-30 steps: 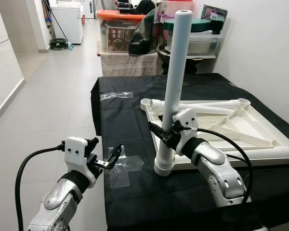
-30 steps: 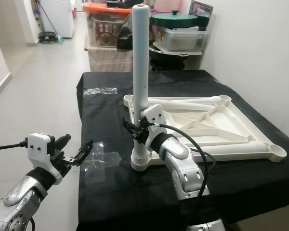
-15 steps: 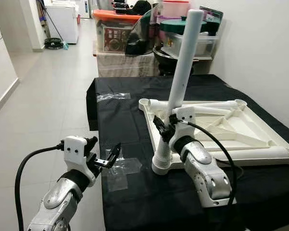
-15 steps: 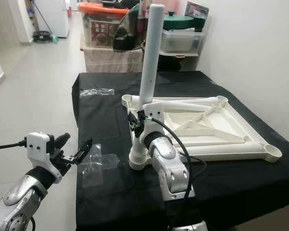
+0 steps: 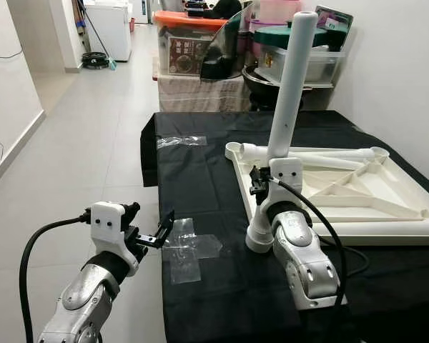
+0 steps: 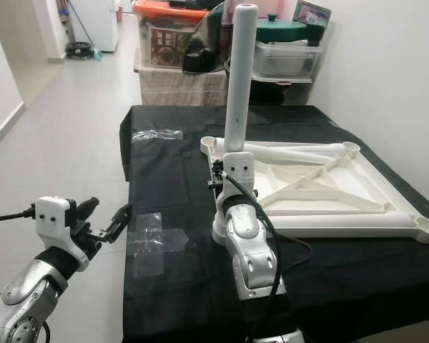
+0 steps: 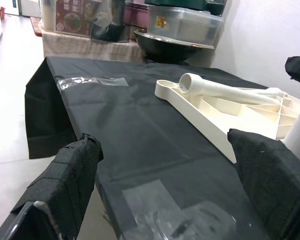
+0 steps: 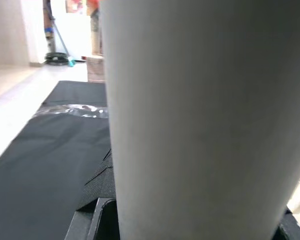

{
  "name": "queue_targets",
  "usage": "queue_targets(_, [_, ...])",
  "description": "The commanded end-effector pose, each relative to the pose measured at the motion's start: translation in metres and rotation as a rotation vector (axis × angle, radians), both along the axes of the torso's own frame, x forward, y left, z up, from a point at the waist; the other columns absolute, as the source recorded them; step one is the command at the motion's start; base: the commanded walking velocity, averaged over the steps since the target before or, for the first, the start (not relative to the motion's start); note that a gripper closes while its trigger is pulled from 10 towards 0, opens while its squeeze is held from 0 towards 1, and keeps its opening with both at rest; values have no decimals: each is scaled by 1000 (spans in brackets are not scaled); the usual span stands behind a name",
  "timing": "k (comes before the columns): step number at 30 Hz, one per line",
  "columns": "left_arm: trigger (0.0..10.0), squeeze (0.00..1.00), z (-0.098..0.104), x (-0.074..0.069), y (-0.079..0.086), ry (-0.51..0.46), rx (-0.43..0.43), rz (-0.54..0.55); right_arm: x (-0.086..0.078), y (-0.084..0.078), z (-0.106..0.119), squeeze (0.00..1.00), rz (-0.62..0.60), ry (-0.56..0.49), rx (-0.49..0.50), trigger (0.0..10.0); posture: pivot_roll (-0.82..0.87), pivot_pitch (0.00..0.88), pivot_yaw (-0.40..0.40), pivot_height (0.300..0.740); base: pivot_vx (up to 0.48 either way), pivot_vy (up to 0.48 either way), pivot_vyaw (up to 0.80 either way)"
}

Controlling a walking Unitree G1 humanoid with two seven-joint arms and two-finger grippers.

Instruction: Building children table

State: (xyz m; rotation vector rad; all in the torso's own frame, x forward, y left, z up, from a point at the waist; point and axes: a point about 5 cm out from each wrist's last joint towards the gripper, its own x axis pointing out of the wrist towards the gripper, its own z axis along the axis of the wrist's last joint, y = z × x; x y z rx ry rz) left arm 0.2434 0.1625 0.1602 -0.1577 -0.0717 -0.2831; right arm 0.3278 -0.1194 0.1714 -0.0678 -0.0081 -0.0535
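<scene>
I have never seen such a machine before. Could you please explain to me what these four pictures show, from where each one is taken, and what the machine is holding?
This is a humanoid robot with two silver arms; each ends in a gripper with two black fingers. Two pictures come from a stereo camera on its head, looking down at a table with a black cloth. The other two come from cameras on its wrists, looking along the fingers.

On the cloth lies a white children's tabletop, upside down, with its ribs showing. Loose white legs lie on it. The right gripper is shut on another white leg, which stands in the near corner socket, leaning slightly. In the right wrist view this leg is seen very close.

The left gripper is open and holds nothing; it hangs beside the table's edge. Clear tape patches are stuck on the cloth.
</scene>
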Motion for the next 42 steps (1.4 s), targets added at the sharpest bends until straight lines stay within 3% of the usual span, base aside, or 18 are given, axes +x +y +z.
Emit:
queue_targets(1, [10000, 0, -2, 2, 0, 3, -2, 5, 1, -23, -37, 0, -135, 166, -30, 10000, 129, 0, -93, 740, 0, 0, 0])
queue_targets(15, [10000, 0, -3, 3, 2, 6, 0, 15, 7, -40, -44, 0, -246, 198, 37, 10000, 125, 0, -93, 740, 0, 0, 0])
queue_targets(18, [10000, 0, -3, 4, 2, 5, 2, 18, 12, -50, -42, 0, -342, 176, 63, 10000, 126, 0, -92, 740, 0, 0, 0])
queue_targets(42, [10000, 0, -4, 5, 5, 4, 13, 20, 13, -42, -45, 0, -371, 161, 89, 10000, 130, 0, -88, 740, 0, 0, 0])
